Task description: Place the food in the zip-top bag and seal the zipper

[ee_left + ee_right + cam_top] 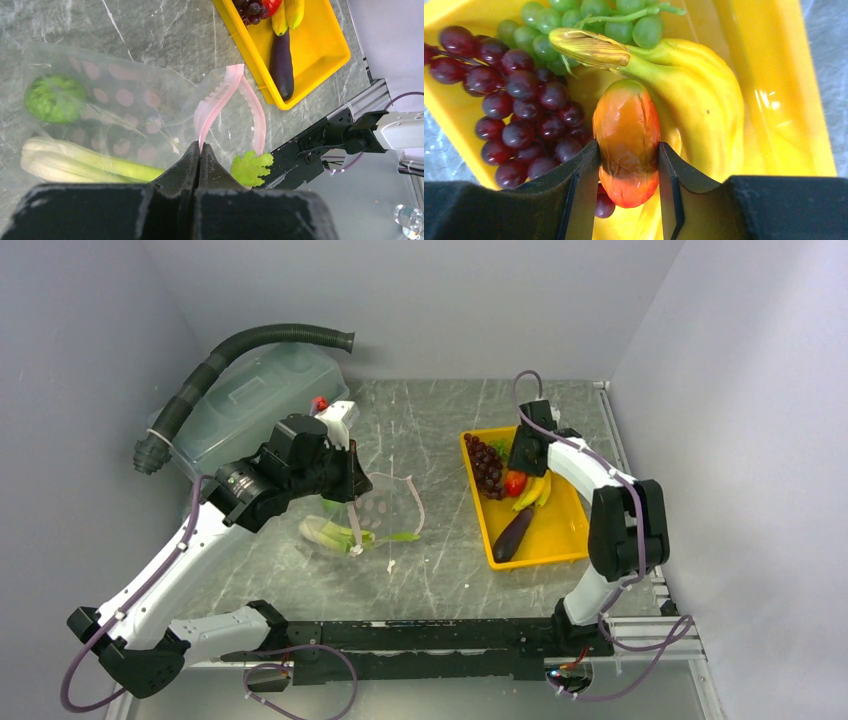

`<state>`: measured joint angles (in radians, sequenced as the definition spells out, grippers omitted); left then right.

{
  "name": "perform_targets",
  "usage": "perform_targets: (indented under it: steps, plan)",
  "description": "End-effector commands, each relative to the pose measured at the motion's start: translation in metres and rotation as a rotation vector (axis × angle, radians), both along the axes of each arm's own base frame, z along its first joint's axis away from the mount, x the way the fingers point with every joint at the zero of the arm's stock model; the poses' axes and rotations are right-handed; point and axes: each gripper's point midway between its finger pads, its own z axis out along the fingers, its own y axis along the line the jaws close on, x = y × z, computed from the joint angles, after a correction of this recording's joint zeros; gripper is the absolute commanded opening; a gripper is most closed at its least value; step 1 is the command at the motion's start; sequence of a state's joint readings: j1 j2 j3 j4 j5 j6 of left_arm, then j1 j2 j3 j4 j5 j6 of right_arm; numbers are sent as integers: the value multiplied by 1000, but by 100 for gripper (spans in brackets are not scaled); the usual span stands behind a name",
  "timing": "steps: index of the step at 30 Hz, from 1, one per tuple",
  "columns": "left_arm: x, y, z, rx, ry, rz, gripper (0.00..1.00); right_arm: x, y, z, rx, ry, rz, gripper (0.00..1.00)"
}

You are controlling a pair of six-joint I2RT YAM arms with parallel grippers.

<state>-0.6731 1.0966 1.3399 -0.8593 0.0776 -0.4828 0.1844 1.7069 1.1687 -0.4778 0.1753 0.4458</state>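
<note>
Pinching pepper (626,125) across middle: right gripper (628,150) has finger pressed on each side, inside yellow tray (560,540) at 3 o'clock of table (450,575). Best lift straight up, clear of bananas (704,100) at 4 o'clock and grapes (524,105) at 9 o'clock. Right arm folded, elbow high, wrist pointing down. Left gripper (200,150) clamped tight on zipper (220,95), holding zip-top bag (125,100) mouth up, 9 o'clock from tray. Left arm stretched long, slanting inward.
</note>
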Motion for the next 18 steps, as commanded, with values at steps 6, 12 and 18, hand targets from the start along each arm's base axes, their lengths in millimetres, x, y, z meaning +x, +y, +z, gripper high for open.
perform_targets:
  steps: [6, 12, 18]
  plan:
    - [3, -4, 18, -42, -56, -10, 0, 0, -8, 96, 32, -261, -47, 0]
    - [3, -6, 17, -44, -53, -15, 0, -11, 19, 154, 128, -403, 50, 0]
    - [4, -8, 19, -51, -54, -15, 0, -34, 59, 213, 245, -561, 221, 0]
